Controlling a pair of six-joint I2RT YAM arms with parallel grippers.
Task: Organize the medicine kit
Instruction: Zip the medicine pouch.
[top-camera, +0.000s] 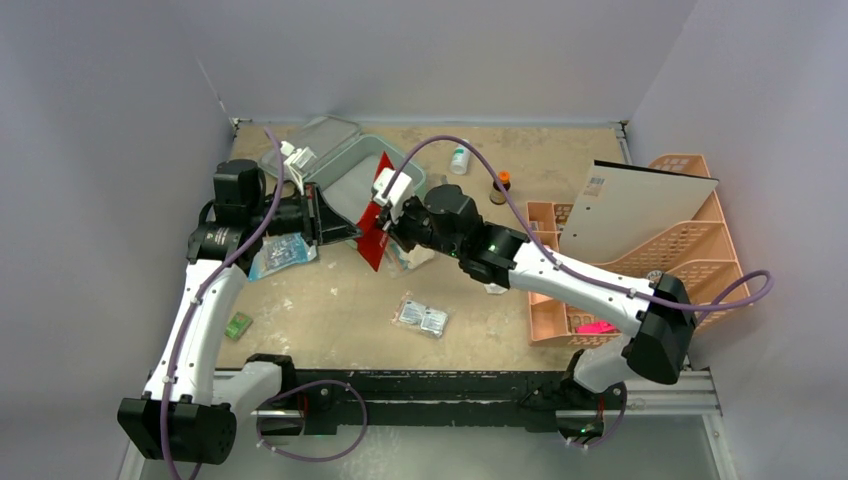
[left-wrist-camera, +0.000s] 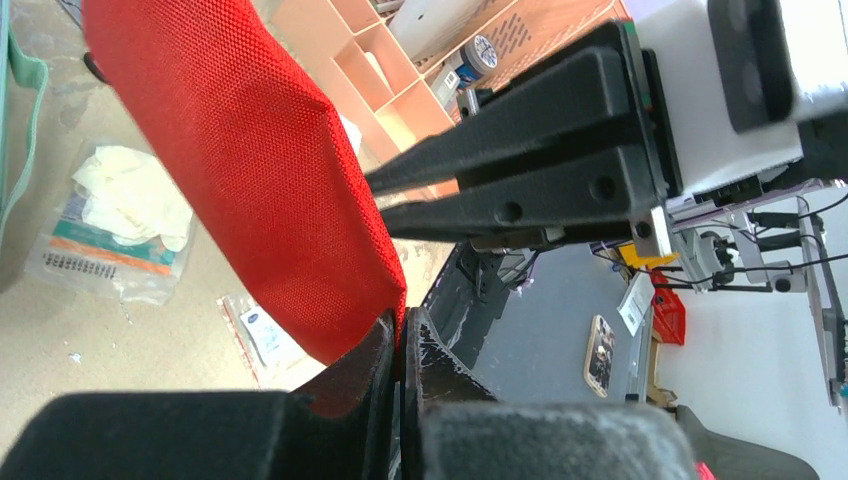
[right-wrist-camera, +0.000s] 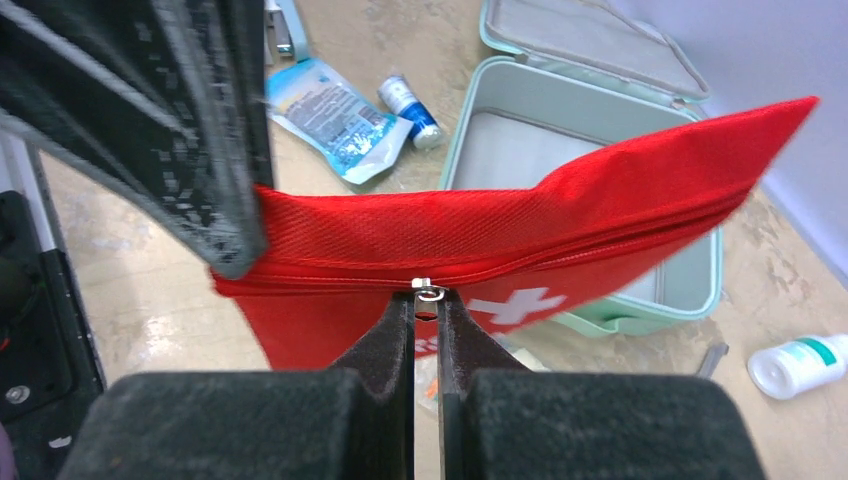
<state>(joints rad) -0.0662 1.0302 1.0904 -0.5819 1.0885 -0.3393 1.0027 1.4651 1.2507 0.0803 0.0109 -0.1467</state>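
Both grippers are clamped on the red pouch (top-camera: 375, 235), which you are holding up at the middle of the top view. Your left gripper (left-wrist-camera: 402, 335) has its jaws pressed tight on the pouch's lower corner. Your right gripper (right-wrist-camera: 428, 310) pinches the small metal zip pull (right-wrist-camera: 430, 292). The medicine kit (top-camera: 355, 175) lies open at the upper left-centre of that view, just behind the pouch.

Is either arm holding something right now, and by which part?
Both hold the red pouch: the left tool pinches a corner of its fabric, and the right tool pinches its small metal zipper pull.
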